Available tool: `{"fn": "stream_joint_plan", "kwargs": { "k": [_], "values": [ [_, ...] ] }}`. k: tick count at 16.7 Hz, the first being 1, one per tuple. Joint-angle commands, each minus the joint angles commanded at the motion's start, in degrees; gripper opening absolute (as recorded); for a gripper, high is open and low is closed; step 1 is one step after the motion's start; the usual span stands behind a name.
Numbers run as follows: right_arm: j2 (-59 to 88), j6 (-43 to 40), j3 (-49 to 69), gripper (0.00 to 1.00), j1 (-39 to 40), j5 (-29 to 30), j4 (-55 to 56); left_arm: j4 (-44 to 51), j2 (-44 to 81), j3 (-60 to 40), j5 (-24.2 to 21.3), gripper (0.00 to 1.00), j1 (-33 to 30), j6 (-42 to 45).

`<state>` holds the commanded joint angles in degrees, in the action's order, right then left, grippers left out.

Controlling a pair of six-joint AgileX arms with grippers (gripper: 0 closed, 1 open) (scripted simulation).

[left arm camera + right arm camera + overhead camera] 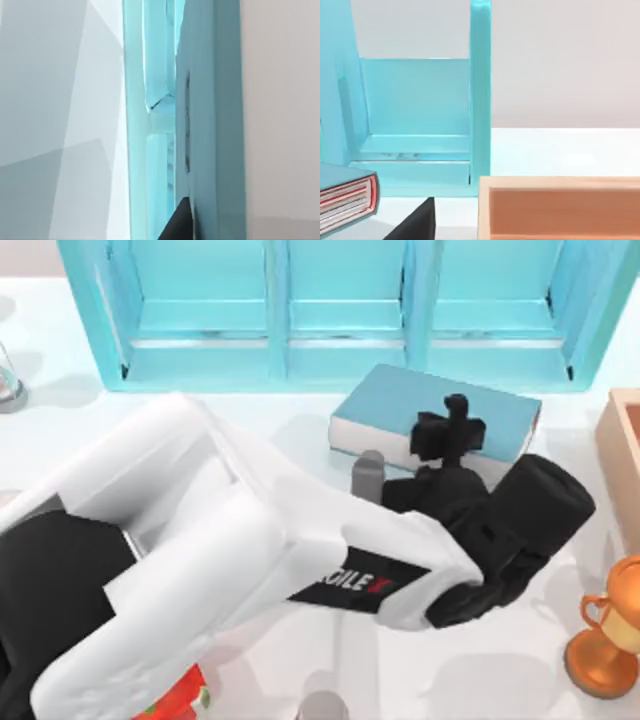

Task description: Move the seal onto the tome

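Observation:
The tome (400, 405) is a flat teal-blue book with white page edges, lying in front of the shelf unit; its corner also shows in the right wrist view (345, 197). My left arm reaches across the table and holds my left gripper (455, 418) over the tome's right half. The seal is hidden. A dark tip of my left gripper (177, 225) shows against the shelf in the left wrist view. A dark edge of my right gripper (417, 222) sits low between the tome and a wooden box.
A teal shelf unit (340, 310) runs along the back. A small grey part of my left arm shows just before the tome. An orange trophy (610, 635) and a wooden box (622, 455) are at the right. A red object (175, 695) lies near the front.

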<state>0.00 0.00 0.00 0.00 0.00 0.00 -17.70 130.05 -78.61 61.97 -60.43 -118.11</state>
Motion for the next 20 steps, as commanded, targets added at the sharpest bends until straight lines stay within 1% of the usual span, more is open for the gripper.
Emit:
{"fn": "stream_joint_plan", "kwargs": {
  "k": [6, 7, 16, 18, 20],
  "values": [
    [0.0, 0.0, 0.0, 1.0, 0.0, 0.0, 0.0, 0.0, 0.0, 0.0, 0.0, 0.98, 0.0, 0.0],
    [0.0, 0.0, 0.0, 1.0, 0.0, 0.0, 0.0, 0.0, 0.0, 0.0, 0.0, 1.0, 0.0, 0.0],
    [0.0, 0.0, 0.0, 1.0, 0.0, 0.0, 0.0, 0.2, 0.08, 0.12, -0.03, 1.0, -0.06, -0.14],
    [0.0, 0.0, 0.0, 1.0, 0.0, 0.0, 0.0, 2.17, 0.0, 0.4, 0.12, 1.0, -0.73, -2.11],
    [0.0, 0.0, 0.0, 1.0, 0.0, 0.0, 0.0, 6.42, -0.28, 0.98, 0.43, 1.0, -2.33, -6.19]
  ]
}}
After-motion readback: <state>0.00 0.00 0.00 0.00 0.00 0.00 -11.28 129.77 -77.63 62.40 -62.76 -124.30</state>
